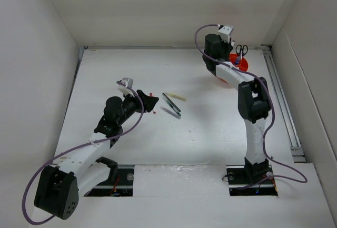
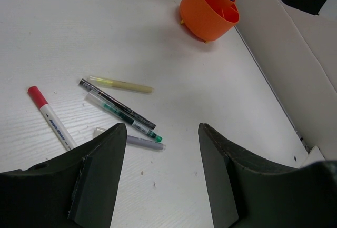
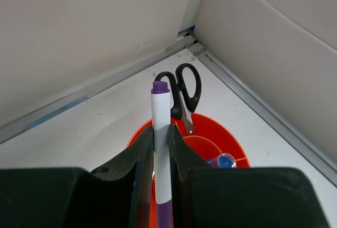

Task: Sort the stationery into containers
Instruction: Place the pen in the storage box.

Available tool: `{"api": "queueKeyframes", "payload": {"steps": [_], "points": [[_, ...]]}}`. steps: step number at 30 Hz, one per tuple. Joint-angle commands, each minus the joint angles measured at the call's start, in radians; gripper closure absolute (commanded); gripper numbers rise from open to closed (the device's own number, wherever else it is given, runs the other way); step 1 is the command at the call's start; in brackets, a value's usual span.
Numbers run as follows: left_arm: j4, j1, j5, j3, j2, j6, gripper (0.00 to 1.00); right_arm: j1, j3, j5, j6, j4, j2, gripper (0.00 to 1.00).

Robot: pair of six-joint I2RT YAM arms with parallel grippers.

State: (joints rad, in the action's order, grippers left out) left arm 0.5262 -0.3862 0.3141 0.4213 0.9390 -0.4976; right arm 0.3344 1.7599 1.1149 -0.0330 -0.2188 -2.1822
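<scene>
The purple marker [image 3: 160,107], pinched upright in the right end effector [image 3: 161,132] over the orange container [image 3: 213,125] at one o'clock on the worktop [image 1: 200,133], should be lowered straight into a free compartment, kept clear of the scissors [image 3: 185,87].

Scissors [image 3: 185,88] and corner walls [image 3: 79,28] crowd the orange holder [image 3: 213,128]; leftward lies open.

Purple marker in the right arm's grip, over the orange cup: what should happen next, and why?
Probably lower it a little and let go. The right gripper holds the purple marker upright just above the orange cup, where scissors and a blue-capped pen already stand, so it seems lined up for a drop.
</scene>
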Motion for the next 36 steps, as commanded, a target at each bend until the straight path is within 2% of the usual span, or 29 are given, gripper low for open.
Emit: {"api": "queueKeyframes", "payload": {"steps": [1, 21, 31, 34, 35, 36], "points": [[0.037, -0.002, 0.011, 0.025, -0.012, -0.002, 0.47, 0.000, 0.047, 0.060, -0.083, -0.119, -0.037, 1.00], [0.046, -0.002, 0.011, 0.025, -0.003, -0.002, 0.47, 0.009, -0.010, 0.109, -0.208, -0.312, -0.097, 1.00], [0.037, -0.002, 0.011, 0.025, -0.012, -0.002, 0.47, 0.018, -0.033, 0.131, -0.240, -0.349, -0.108, 1.00], [0.037, -0.002, 0.000, 0.025, -0.012, -0.002, 0.47, 0.018, -0.043, 0.131, -0.249, -0.376, -0.099, 0.95], [0.037, -0.002, 0.000, 0.025, -0.012, -0.002, 0.47, 0.028, -0.043, 0.143, -0.249, -0.389, -0.099, 0.91], [0.037, -0.002, 0.000, 0.025, -0.012, -0.002, 0.47, 0.028, -0.043, 0.143, -0.249, -0.389, -0.099, 0.83]]}}
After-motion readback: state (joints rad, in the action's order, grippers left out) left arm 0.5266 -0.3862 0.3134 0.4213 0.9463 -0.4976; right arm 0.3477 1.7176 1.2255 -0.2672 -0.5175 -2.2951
